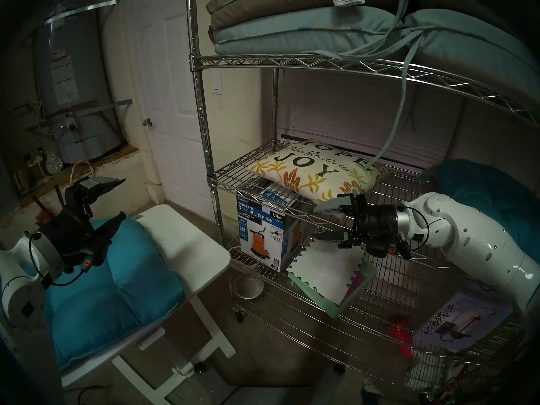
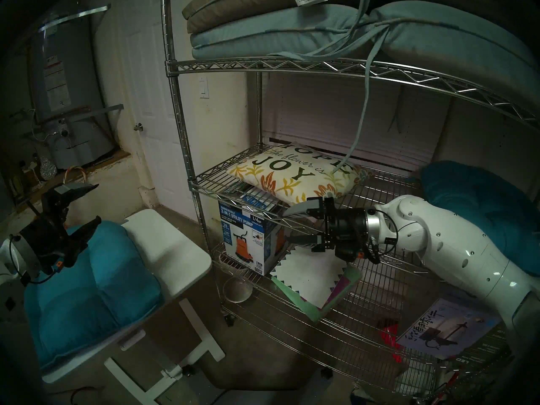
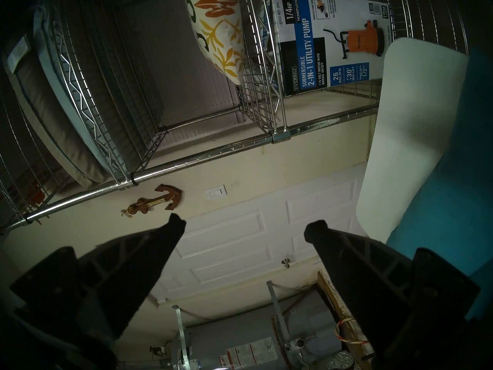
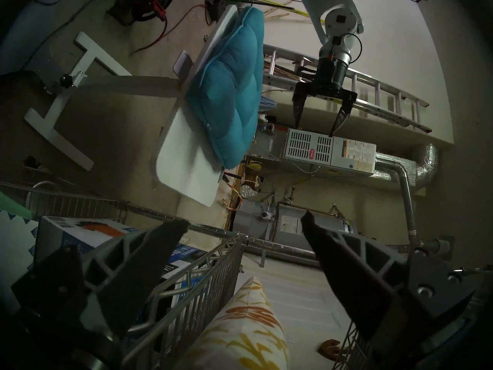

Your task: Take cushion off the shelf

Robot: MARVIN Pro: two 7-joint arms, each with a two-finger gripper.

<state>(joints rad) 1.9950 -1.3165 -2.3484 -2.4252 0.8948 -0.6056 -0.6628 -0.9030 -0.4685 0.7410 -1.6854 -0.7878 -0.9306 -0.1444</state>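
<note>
The cushion (image 1: 315,173) (image 2: 292,176), cream with "JOY" lettering and orange and yellow leaves, lies flat on the middle tier of the chrome wire shelf (image 1: 204,118) (image 2: 181,132). My right gripper (image 1: 317,223) (image 2: 287,226) (image 4: 245,222) is open at the tier's front edge. One finger is above the cushion's near corner (image 4: 245,332) and the other is below the wire grid (image 4: 200,276). My left gripper (image 1: 123,197) (image 2: 97,202) (image 3: 245,224) hangs open and empty over the white table, well left of the shelf. The left wrist view shows the cushion (image 3: 218,41) far off.
A teal tufted cushion (image 1: 96,278) lies on the white table (image 1: 187,240). A utility pump box (image 1: 263,229) and papers (image 1: 324,275) sit on the tier below. Blue-grey pads (image 1: 292,30) fill the top tier; one tie (image 1: 388,138) dangles onto the cushion. Another teal cushion (image 1: 482,197) lies behind my right arm.
</note>
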